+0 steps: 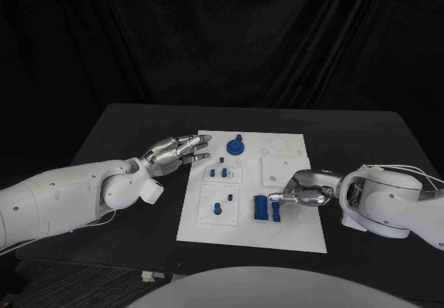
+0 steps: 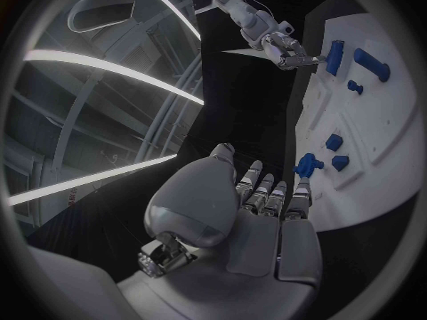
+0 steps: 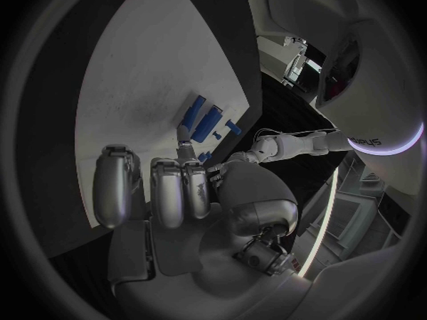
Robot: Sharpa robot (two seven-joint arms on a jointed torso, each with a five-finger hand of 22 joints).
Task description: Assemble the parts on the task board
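The white task board (image 1: 278,234) lies in the middle of the black table. Two blue bars lie side by side on its lower middle (image 1: 260,208). My right hand (image 1: 303,188) reaches in from the right, and its fingertips hover over the far end of the right-hand blue bar (image 1: 276,212), which lies flat on the board; the left wrist view shows that right hand (image 2: 283,48) above the bar (image 2: 335,55). My left hand (image 1: 176,154) hovers open by the board's left edge, fingers stretched toward a round blue knob part (image 1: 237,147).
Small blue pegs stand on the board's left half (image 1: 218,172), with one more lower down (image 1: 217,208). A square white recess (image 1: 280,172) sits on the board's right. Bare black table (image 1: 370,138) surrounds the board.
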